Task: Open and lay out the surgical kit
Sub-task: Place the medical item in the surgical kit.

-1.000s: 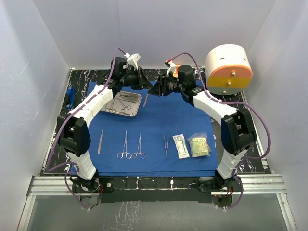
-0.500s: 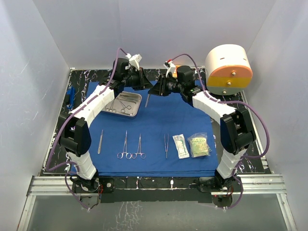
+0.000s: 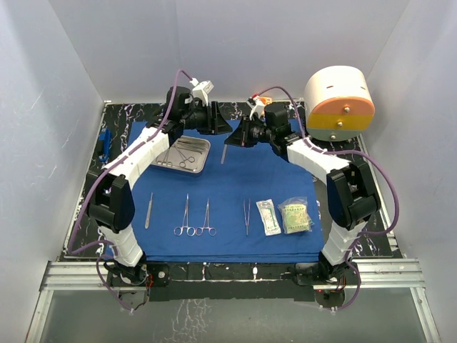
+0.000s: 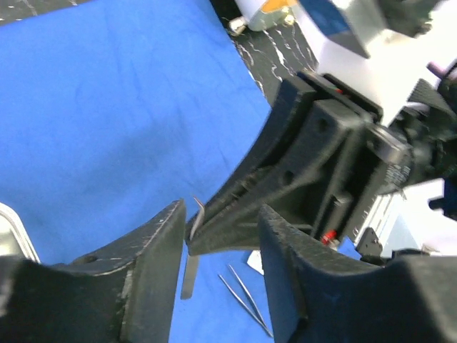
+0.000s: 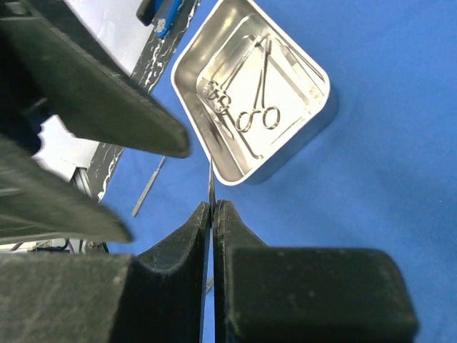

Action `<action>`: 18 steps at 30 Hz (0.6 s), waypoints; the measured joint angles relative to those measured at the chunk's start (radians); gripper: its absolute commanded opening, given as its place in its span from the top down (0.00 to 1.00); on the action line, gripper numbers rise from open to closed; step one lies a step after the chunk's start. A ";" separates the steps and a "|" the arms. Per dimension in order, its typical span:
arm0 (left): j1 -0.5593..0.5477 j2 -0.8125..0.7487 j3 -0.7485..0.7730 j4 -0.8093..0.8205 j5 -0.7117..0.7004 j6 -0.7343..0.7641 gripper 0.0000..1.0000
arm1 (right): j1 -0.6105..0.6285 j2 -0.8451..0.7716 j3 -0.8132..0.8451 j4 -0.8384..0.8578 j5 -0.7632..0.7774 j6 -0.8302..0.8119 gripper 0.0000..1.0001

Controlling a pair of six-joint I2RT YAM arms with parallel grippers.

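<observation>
- A slim metal tool [image 3: 148,211] lies at the left end of the near row on the royal-blue drape [image 3: 235,175], which is spread flat over the black marbled surface [image 3: 118,118].
- The steel tray [image 5: 300,139] sits on the drape's far left part, with ring-handled forceps [image 5: 253,107] inside it.
- Two other ring-handled forceps [image 3: 184,218] lie side by side in the near row.
- The left fingers [image 4: 150,286] hover above the drape just right of the tray, spread apart and gripping nothing.
- The right fingers [image 5: 178,286] point into that gap, pressed together on the top of a slim flat instrument [image 3: 223,153] that hangs above the drape.
- Tweezers [image 3: 246,216] and two sealed packets [image 3: 268,216] [image 3: 295,216] fill the row's right half.
- A cream-and-orange cylinder [image 3: 339,102] stands at the far right.
</observation>
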 measured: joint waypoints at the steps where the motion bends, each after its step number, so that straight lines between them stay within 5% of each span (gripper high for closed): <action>1: 0.001 -0.003 -0.003 0.002 0.018 0.009 0.50 | -0.003 -0.002 -0.012 0.003 0.000 0.000 1.00; 8: 0.066 -0.055 -0.060 0.043 0.176 0.041 0.44 | -0.056 -0.055 -0.111 0.059 -0.036 -0.003 1.00; 18: 0.175 -0.172 -0.238 0.229 0.480 0.043 0.44 | -0.112 -0.134 -0.145 0.320 -0.307 0.070 1.00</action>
